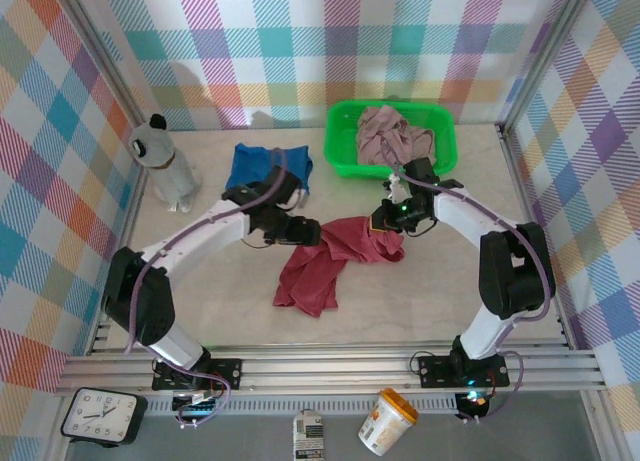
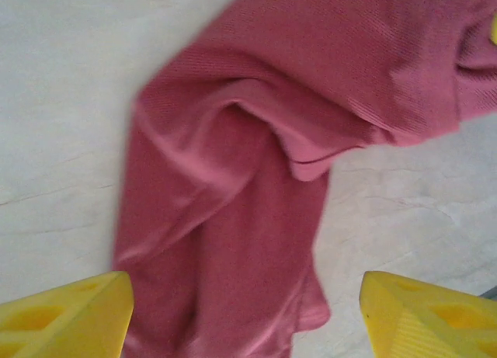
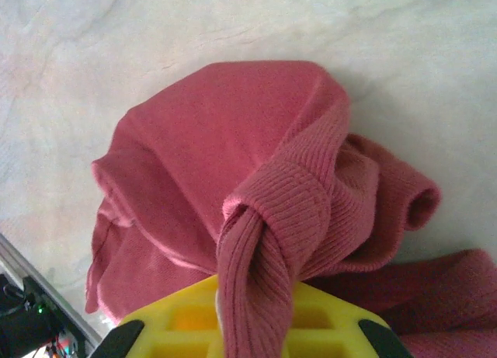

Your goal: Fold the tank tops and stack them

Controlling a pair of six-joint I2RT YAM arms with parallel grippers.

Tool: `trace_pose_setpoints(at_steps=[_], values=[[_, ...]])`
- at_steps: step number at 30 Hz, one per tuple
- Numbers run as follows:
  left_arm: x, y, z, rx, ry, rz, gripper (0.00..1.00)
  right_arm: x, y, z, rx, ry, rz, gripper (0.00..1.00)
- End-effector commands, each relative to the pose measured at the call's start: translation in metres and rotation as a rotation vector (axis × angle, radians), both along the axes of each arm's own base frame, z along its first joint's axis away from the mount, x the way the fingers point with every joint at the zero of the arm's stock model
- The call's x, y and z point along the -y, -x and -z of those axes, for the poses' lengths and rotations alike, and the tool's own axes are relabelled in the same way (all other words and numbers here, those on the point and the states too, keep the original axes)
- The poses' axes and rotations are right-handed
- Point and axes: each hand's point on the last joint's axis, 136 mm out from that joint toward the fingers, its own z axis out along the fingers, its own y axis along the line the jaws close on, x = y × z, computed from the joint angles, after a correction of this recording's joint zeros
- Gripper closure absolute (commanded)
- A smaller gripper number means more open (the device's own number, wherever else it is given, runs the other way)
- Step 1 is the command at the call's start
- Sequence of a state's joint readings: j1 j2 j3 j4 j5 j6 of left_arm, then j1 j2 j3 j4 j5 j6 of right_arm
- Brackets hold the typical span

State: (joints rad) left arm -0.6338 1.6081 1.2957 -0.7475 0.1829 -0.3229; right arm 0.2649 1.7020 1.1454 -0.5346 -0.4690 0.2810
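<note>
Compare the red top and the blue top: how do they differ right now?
The red top is bunched and sprawled mid-table; the blue top is a compact patch further back. The right pincer is shut on the red top; the blue top lies free. The open left pincer hovers over the red top, not the blue. Both are soft cloth on the table.

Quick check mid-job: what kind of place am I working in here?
Probably a staged robot test booth, not a home: plaid cloth walls, an aluminium mounting rail, and laundry props, a green basket and a red top.
</note>
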Motion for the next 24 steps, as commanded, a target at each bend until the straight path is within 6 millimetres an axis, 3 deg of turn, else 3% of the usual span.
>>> trace_pose_setpoints(at_steps=[1,8,12,17,21,24], values=[[0.045,-0.005,0.010,0.038,-0.002,0.043,0.23,0.018,0.001,0.022,-0.049,0.003,0.061,0.88],[0.128,0.016,0.046,0.029,-0.017,0.205,0.24,0.045,0.007,0.030,-0.068,0.009,0.139,0.72],[0.155,0.023,0.067,0.012,-0.046,0.258,0.27,0.072,0.006,0.036,-0.062,0.044,0.219,0.65],[0.155,0.019,0.096,0.003,-0.140,0.258,0.28,0.086,0.002,0.034,-0.050,0.021,0.263,0.64],[0.138,0.001,0.102,0.051,-0.279,0.222,0.30,0.087,0.004,0.039,-0.065,0.006,0.270,0.66],[0.126,-0.010,0.094,0.100,-0.353,0.191,0.33,0.088,0.008,0.043,-0.075,0.005,0.267,0.69]])
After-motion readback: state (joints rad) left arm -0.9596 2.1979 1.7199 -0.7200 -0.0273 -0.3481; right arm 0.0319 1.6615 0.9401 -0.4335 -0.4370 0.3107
